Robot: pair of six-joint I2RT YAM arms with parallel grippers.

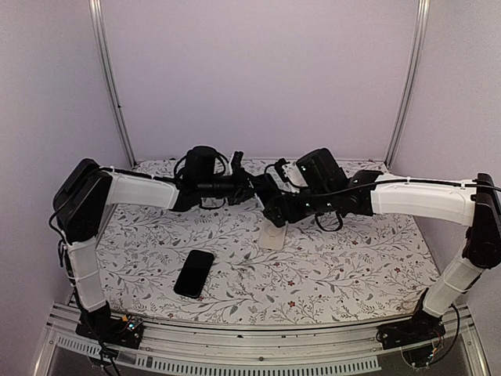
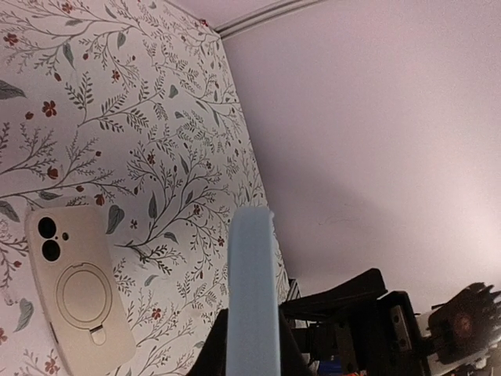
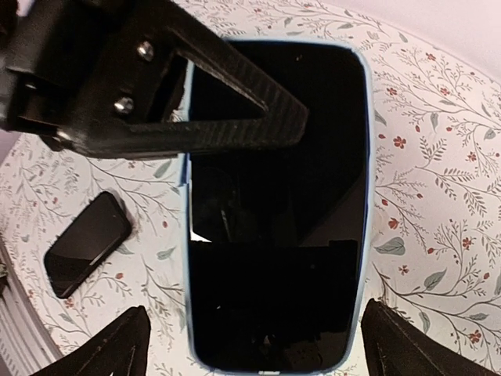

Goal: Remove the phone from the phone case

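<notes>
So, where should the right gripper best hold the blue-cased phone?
I would grip the blue-cased phone across its two long edges at the free end, coming from the screen side. The left gripper pinches the other end face-to-back, and the open right gripper straddles that width.

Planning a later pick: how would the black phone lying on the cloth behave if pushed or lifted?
The black phone lies flat and looks thin, so it would probably slide rather than tip or roll. Its glossy face suggests a slippery grip. It looks rigid and likely dense for its size.
</notes>
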